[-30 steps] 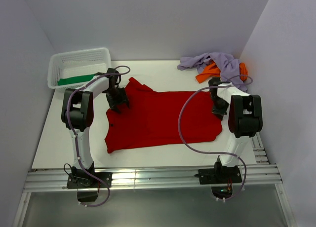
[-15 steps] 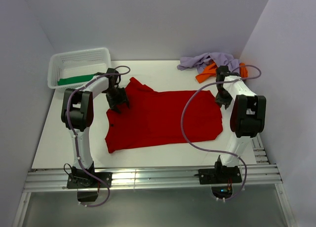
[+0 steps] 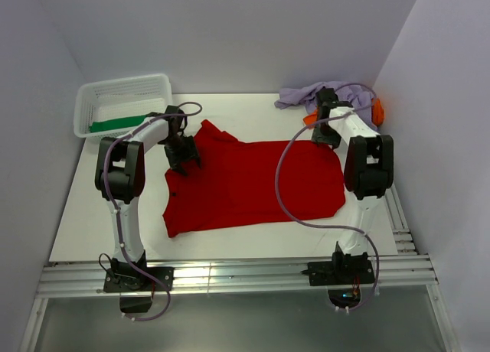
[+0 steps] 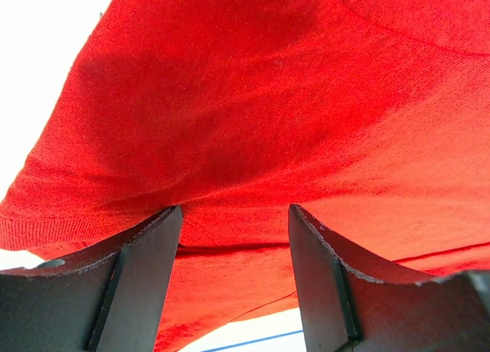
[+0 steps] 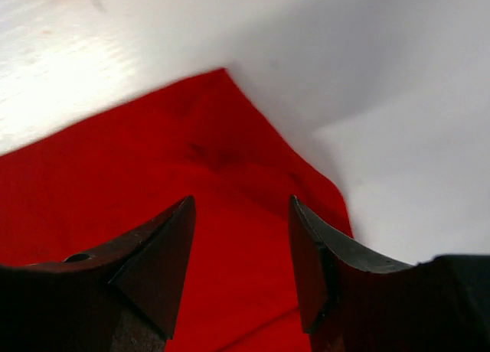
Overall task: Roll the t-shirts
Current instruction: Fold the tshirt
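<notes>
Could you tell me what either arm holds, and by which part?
Nothing is held. The left gripper is open over the red shirt; the right gripper is open above its corner.

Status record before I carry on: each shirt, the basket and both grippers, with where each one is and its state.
red cloth t-shirt: spread flat on white table
left gripper: open, low over the red shirt's far left part
right gripper: open, above its far right corner, holding nothing
green cloth t-shirt: in white plastic mesh basket, far left
pale lavender cloth t-shirt: heaped far right, partly over orange cloth t-shirt
</notes>
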`<action>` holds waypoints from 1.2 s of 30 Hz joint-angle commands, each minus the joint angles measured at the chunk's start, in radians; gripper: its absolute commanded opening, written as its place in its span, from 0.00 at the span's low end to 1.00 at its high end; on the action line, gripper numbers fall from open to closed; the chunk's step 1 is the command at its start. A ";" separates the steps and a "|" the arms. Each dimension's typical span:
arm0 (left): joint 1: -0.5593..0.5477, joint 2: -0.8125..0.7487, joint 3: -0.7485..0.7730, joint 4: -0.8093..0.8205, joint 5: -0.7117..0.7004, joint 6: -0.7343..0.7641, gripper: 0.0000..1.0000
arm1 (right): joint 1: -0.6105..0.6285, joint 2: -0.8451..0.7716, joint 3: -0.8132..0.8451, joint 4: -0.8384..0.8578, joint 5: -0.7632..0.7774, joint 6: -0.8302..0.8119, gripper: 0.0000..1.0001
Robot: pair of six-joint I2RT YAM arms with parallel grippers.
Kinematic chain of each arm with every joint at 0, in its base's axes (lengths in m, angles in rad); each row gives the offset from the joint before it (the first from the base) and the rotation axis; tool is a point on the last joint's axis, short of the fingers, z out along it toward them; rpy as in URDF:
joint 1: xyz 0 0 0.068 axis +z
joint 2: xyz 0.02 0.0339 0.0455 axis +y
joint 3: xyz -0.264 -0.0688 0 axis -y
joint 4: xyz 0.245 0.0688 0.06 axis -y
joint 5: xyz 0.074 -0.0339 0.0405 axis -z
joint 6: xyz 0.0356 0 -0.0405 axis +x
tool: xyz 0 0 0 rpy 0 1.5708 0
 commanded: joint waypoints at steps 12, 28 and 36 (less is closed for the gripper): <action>0.005 0.204 -0.085 0.252 -0.083 0.029 0.65 | 0.076 0.185 0.260 0.033 0.185 -0.128 0.54; 0.005 0.207 -0.082 0.249 -0.074 0.018 0.65 | 0.081 0.208 0.211 0.040 0.188 -0.140 0.44; 0.005 0.207 -0.081 0.249 -0.072 0.018 0.65 | 0.081 0.194 0.170 0.049 0.167 -0.146 0.47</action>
